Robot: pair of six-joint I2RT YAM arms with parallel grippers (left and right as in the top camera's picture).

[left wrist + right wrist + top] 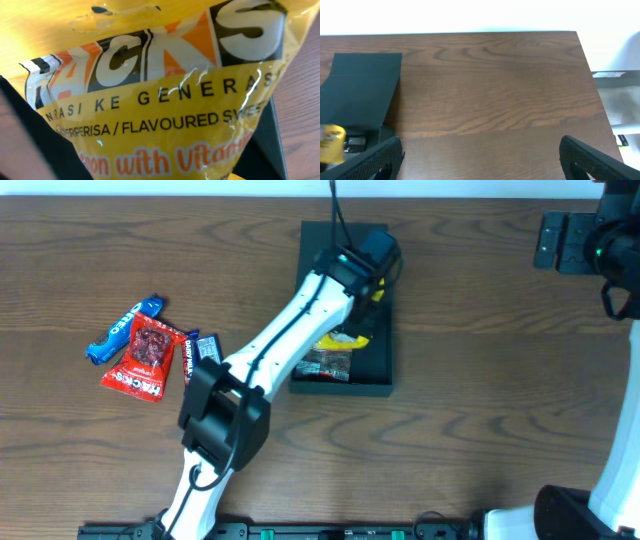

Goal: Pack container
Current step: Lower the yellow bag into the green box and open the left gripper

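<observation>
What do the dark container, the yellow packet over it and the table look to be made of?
Container: probably cardboard, matte dark teal-black, with flat thin panels, a folded flap and no shine.
Yellow packet: thin glossy plastic film, showing wrinkles and bright glare over the print.
Table: wood or wood-look laminate, smooth brown with visible grain. Which of the two is unclear.

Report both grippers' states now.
Left gripper: closed on the yellow snack packet, which hides its fingers.
Right gripper: open, empty.
</observation>
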